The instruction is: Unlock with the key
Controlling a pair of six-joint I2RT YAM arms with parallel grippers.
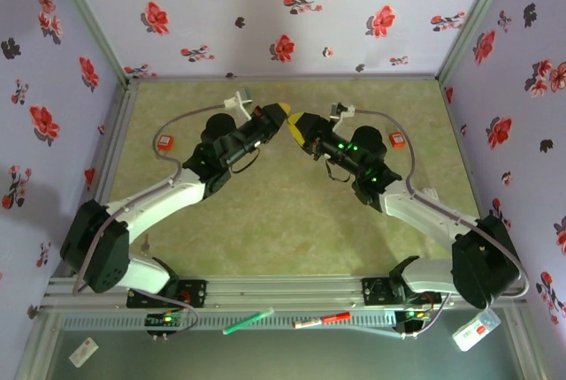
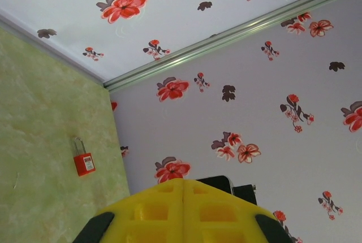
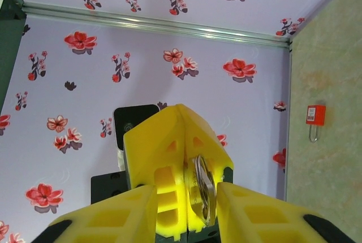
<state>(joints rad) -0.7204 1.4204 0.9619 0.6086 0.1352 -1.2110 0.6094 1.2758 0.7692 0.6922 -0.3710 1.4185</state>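
Observation:
Above the middle of the table my two grippers meet tip to tip. My left gripper [image 1: 281, 116] [image 2: 184, 182] is shut, its yellow fingers [image 3: 161, 141] pressed together. A metal key on its ring [image 3: 202, 189] sticks out beside their seam, held off the table. My right gripper [image 1: 296, 124] [image 3: 185, 189] is open, its fingers straddling the left fingertips and the key, with a gap on each side. One red padlock [image 1: 164, 142] [image 2: 83, 163] lies on the table at the left. Another red padlock [image 1: 398, 140] [image 3: 315, 116] lies at the right.
Flowered walls close in the green table [image 1: 283, 212] on three sides. On the front rail lie a green marker [image 1: 248, 321] and a red pen [image 1: 321, 319]. A white tag [image 1: 83, 352] lies at the near left, and another tag [image 1: 478, 331] at the near right.

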